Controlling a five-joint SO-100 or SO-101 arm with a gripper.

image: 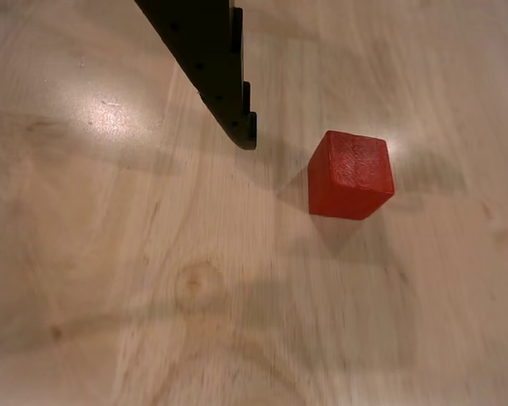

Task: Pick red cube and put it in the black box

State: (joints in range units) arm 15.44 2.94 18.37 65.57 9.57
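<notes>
Red plastic, with a faintly ribbed top face, marks the red cube point(350, 174), which sits alone on the pale wooden desk point(152, 296) toward the right of the wrist view, one corner turned toward the camera. It rests flat, casting a soft shadow down and to the left.

From the top edge a black, notched finger point(212, 68) slants down to a tip that ends just left of the cube, near it but not touching. A single finger shows, so whether the fingers are spread or pressed together cannot be told from here; nothing is pinched at the visible tip.

Judging by this, the task is at its approach step: the cube is not yet grasped and lies free on the desk. The black box is nowhere to be placed from this picture, so the carry is a later matter.

The next move seems to call for shifting the wrist rightward so the cube comes between the fingers, then lowering. Because the cube stands rotated relative to the finger, a small wrist turn to meet two flat faces would likely give a surer hold than squeezing across corners.

The arm appears tilted down steeply, the camera looking at the desk from fairly close above.
</notes>
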